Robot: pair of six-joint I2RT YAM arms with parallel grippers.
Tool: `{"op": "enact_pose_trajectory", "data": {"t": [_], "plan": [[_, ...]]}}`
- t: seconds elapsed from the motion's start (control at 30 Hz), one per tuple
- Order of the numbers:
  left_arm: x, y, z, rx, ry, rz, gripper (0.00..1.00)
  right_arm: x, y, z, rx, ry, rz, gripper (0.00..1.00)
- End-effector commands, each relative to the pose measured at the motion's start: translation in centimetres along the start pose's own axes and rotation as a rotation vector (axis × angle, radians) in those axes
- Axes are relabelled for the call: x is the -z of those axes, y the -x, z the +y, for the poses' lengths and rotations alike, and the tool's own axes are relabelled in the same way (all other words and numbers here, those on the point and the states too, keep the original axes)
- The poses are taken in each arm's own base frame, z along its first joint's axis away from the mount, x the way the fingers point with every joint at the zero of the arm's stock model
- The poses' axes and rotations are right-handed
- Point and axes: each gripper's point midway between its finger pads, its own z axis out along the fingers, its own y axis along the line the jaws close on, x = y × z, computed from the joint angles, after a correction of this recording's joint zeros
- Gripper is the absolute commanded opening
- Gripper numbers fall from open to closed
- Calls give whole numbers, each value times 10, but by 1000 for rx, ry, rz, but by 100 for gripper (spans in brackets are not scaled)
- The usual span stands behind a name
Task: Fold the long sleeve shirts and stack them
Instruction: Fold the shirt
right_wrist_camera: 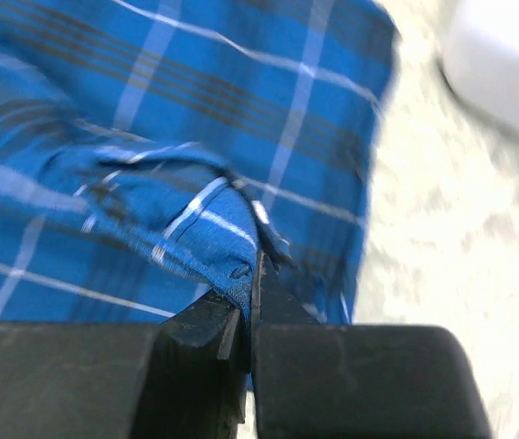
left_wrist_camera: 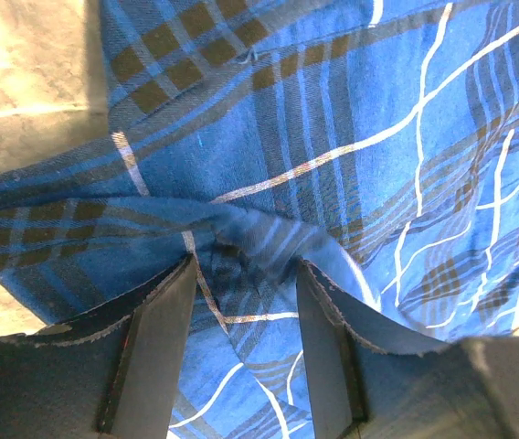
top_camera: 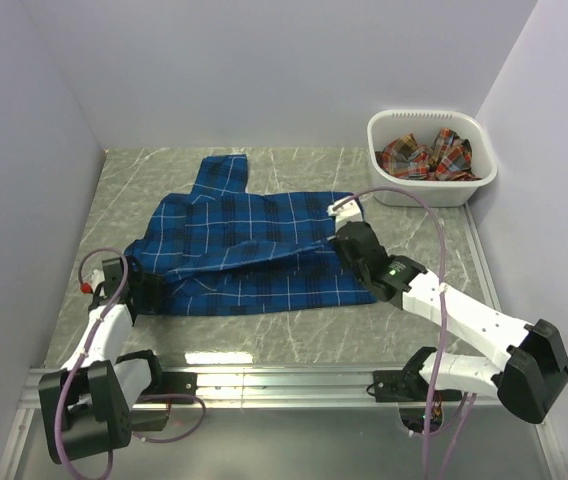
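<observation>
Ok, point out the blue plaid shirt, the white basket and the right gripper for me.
blue plaid shirt (top_camera: 254,250), top external view, middle of its spread body.
white basket (top_camera: 432,190), top external view, its front wall.
right gripper (right_wrist_camera: 251,282), right wrist view, midway between fingertips shut on a shirt fold.

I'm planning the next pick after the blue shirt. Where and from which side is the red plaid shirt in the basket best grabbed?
Probably best to pinch a raised fold near the top of the red plaid shirt, coming straight down from above. It lies crumpled inside the white basket, whose walls block any sideways approach, and its bunched ridges give the fingers something to close on.
</observation>
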Motion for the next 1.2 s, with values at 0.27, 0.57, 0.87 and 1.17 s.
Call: {"op": "enact_pose_trajectory", "data": {"t": [0.27, 0.57, 0.87, 1.17], "plan": [[-2, 7, 9, 81, 26, 34, 54, 26, -20, -44, -226, -242, -46, 14], [1, 12, 4, 113, -15, 55, 54, 54, -2, -46, -314, -155, -216, 59], [28, 25, -26, 6, -95, 38, 63, 59, 5, -13, -501, 3, -128, 81], [61, 63, -50, -166, -103, -111, 80, 14, -60, -13, -826, -62, 209, 88]]}}
